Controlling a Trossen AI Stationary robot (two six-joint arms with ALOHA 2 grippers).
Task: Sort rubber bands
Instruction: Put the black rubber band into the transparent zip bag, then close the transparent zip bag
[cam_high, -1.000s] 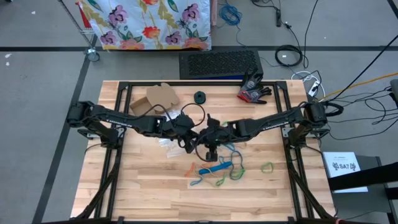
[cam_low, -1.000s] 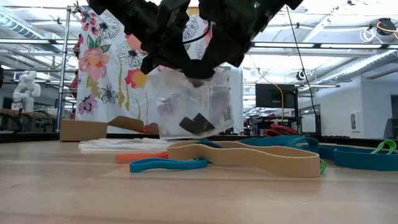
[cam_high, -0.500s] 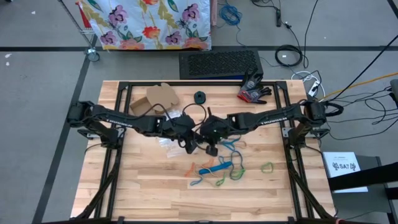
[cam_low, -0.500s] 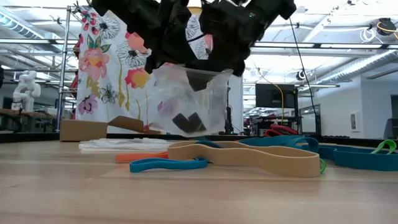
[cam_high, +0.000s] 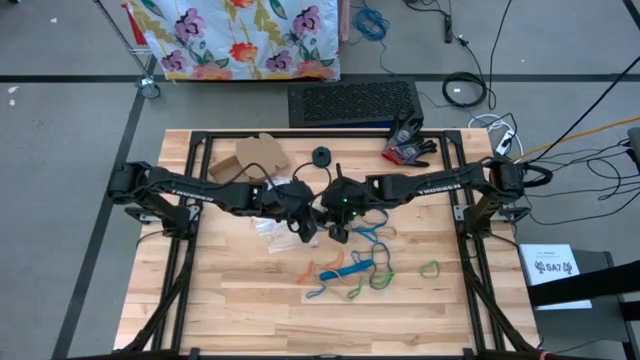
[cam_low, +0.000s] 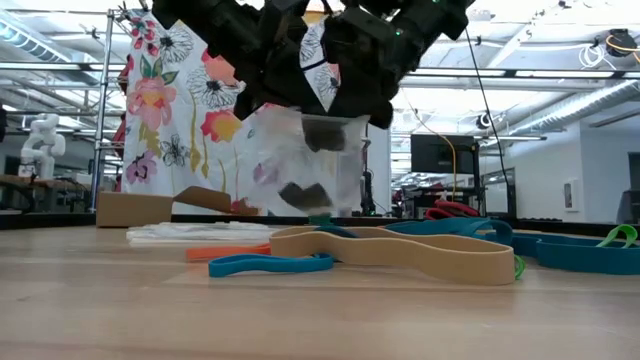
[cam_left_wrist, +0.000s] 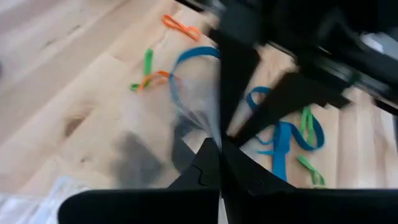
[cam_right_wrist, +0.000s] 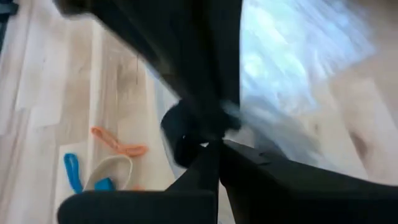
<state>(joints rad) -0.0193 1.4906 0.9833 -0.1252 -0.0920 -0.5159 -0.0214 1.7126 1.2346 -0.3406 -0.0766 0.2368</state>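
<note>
A clear plastic bag (cam_low: 300, 165) hangs over the table's middle between my two grippers. Dark pieces (cam_low: 300, 195) show inside it. My left gripper (cam_high: 305, 226) is shut on the bag's left top edge and my right gripper (cam_high: 338, 228) on its right top edge. Loose rubber bands lie flat on the wood toward the near side: blue (cam_high: 345, 270), orange (cam_high: 305, 271) and green (cam_high: 430, 268). In the low view a tan band (cam_low: 400, 250) lies in front, with a blue band (cam_low: 270, 264) beside it. My left gripper pinches the bag's top edge (cam_left_wrist: 208, 134) between its two shut fingers, slanting down from the table's left. The bag hangs below the fingers. My right gripper pinches the opposite top edge (cam_right_wrist: 239, 121) between its shut fingers, slanting down from the table's right. The film between the two holds is drawn out across the bag's top (cam_low: 310, 115).
A flat stack of clear bags (cam_high: 268, 228) lies on the table under my left gripper. A cardboard box (cam_high: 255, 155), a black round piece (cam_high: 321, 155) and red-and-black gloves (cam_high: 407, 146) sit along the far edge. The near strip of the table (cam_high: 300, 325) is bare wood.
My right gripper has swung toward the table's far edge and rolled at the wrist, staying shut on the bag. The bag's right top edge has gone with it, and the dark pieces inside have shifted.
</note>
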